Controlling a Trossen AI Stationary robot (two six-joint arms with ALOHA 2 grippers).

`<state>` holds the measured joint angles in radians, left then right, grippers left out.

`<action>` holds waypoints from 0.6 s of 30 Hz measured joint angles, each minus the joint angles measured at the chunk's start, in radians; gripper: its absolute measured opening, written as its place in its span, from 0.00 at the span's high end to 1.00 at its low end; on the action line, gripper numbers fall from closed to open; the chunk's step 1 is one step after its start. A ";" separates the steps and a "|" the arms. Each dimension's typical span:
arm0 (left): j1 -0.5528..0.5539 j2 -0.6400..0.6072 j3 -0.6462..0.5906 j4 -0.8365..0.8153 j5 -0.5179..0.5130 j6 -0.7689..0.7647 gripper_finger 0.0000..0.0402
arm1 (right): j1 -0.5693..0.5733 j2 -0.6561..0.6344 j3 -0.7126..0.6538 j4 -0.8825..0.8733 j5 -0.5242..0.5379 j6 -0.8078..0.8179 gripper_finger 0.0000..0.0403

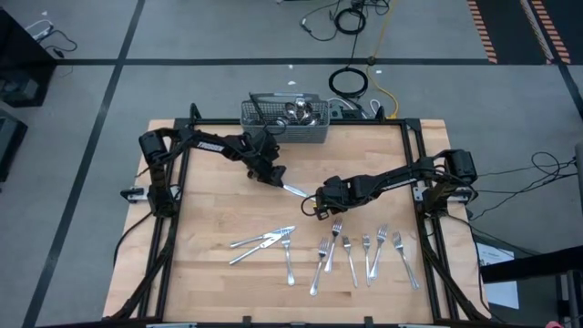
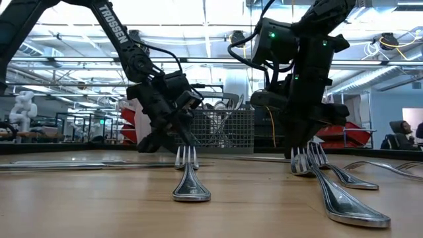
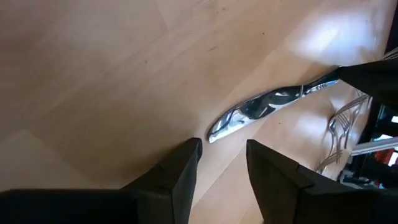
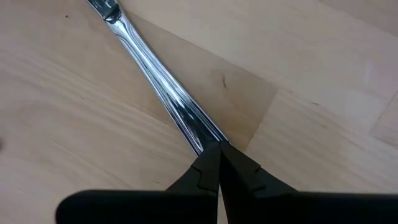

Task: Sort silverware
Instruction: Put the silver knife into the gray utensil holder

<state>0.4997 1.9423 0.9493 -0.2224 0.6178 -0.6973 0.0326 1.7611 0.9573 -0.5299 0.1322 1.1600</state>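
**Right gripper clamped on a knife at mid-counter**

A table knife (image 1: 296,190) lies slantwise near the middle of the wooden counter (image 1: 209,282), its handle pinched by the right gripper (image 1: 318,198), whose fingers are pressed together on the handle's end. The left gripper (image 1: 276,177) hangs just beyond the knife's other end, its fingers (image 3: 180,174) apart and holding nothing. Nearer the front edge, a crossed cluster of knives and a fork (image 1: 264,242) lies to the left, and a row of forks (image 1: 360,255) lies to the right. A grey wire-mesh basket (image 1: 284,119) holding more silverware stands at the far edge.
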 joint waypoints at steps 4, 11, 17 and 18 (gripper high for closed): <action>-0.023 -0.002 0.000 0.008 -0.048 -0.007 0.62 | -0.001 0.000 0.000 0.001 0.000 -0.003 1.00; -0.056 0.000 0.000 0.030 -0.080 -0.064 0.62 | -0.008 0.000 0.000 0.015 0.009 -0.017 1.00; -0.059 0.000 -0.003 0.075 -0.078 -0.151 0.62 | -0.013 0.000 -0.001 0.032 0.014 -0.031 1.00; -0.060 0.000 -0.003 0.075 -0.075 -0.151 0.62 | -0.013 0.000 -0.001 0.032 0.015 -0.031 1.00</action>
<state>0.4400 1.9423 0.9459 -0.1474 0.5430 -0.8482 0.0196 1.7607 0.9565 -0.4976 0.1471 1.1289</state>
